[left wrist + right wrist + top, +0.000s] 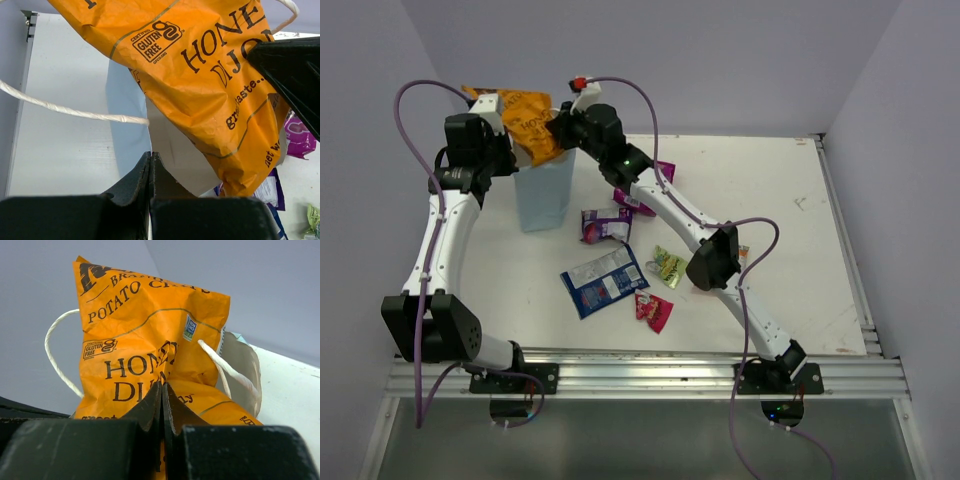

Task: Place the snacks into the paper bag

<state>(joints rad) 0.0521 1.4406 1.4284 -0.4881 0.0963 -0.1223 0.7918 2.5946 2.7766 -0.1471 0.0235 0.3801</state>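
- The paper bag [544,195] is seen standing upright on the white table [780,200], in the upper left of the overhead view, between the two wrists.
- The large orange packet [532,122] is lodged at a tilt in the bag's mouth, with most of its length standing above the rim.
- The left gripper [150,159] is shown clenched at the bottom centre of its wrist view, with no gap between its fingers. The bag's rim runs down to their seam. Whether paper is pinched there cannot be told.
- The right gripper [162,390] is likewise clenched, with its tips set against the lower face of the orange packet. Whether foil is caught between them cannot be told.
- The bag's white cord handles [54,357] are seen arching on either side of the packet.
- The other snacks are left lying on the table:
  - a purple packet [605,225] lies just right of the bag;
  - a magenta packet [650,195] is partly covered by the right arm;
  - a blue-and-white packet [605,281] lies at centre;
  - a green-yellow packet [668,266] lies to its right;
  - a red packet [654,311] lies just below it;
  - only a sliver of an orange-and-white packet [743,256] is seen beside the right arm's elbow.
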